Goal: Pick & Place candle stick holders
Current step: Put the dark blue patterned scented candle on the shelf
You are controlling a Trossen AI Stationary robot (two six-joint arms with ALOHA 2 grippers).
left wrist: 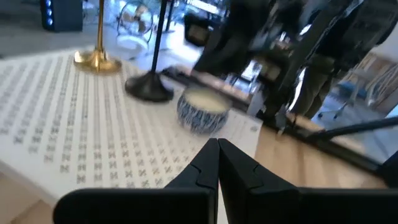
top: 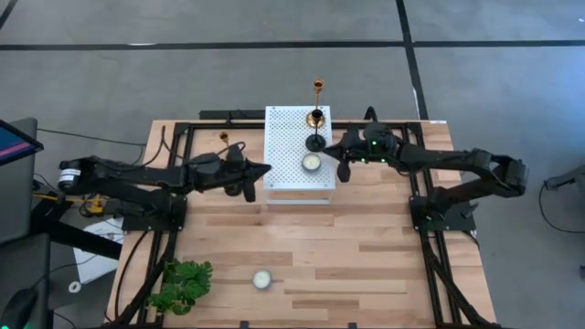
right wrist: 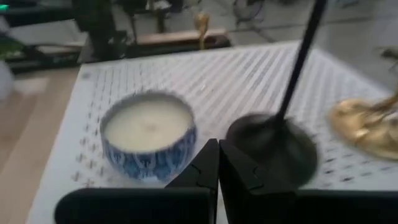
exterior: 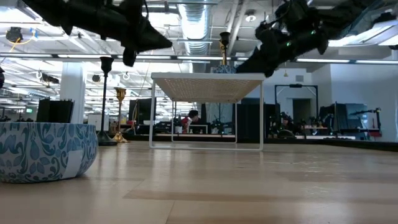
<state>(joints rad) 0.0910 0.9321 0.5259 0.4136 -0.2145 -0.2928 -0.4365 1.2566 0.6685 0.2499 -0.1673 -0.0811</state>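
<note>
A white perforated stand holds a gold candle stick holder and a black one, each upright on its round base, and a blue-patterned candle bowl. Another gold holder and another black one stand on the table left of the stand. My left gripper is shut, level at the stand's left edge, with nothing in it. My right gripper is shut and hovers at the stand's right edge, its tips between the bowl and the black holder's base.
A green leafy plant sits at the near left corner. A second candle bowl stands near the front edge and looms large in the low view. Black frame rails run along both table sides. Bare wood lies between stand and front edge.
</note>
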